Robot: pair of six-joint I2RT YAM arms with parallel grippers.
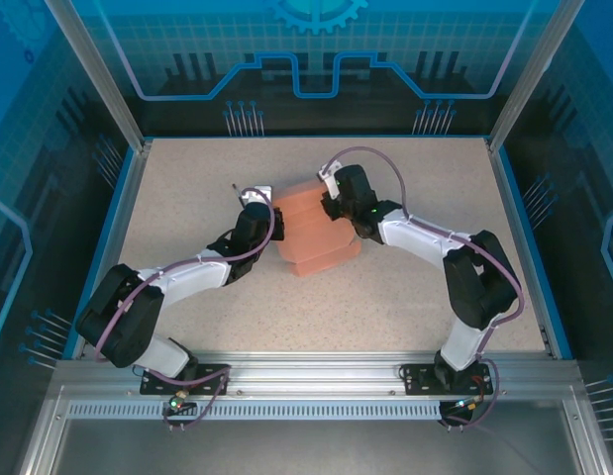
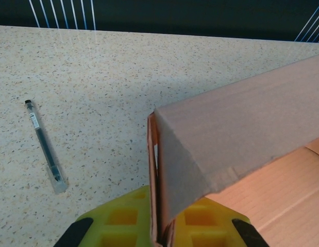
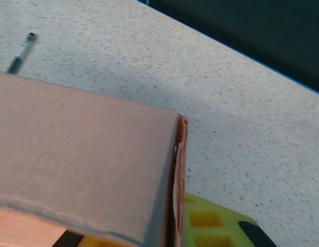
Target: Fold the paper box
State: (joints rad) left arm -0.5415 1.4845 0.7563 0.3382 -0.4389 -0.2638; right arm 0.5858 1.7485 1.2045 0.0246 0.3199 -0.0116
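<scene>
A slim pen [image 2: 44, 145] lay on the speckled bench [image 1: 385, 307], left of the matte salmon paper box [image 1: 314, 236]. The left hand [image 2: 159, 229] pinched its thin wall. I couldn't tell whether the right hand [image 3: 164, 231] was gripping.

The worktop [image 1: 405, 287] is lit brightly and evenly from above; only short, soft shadows are cast beside the arms in the top view. In the wrist views a faint bluish shadow is thrown beyond the paper box [image 2: 241, 128], whose nearest edges are rendered slightly soft, while the background is left dark
</scene>
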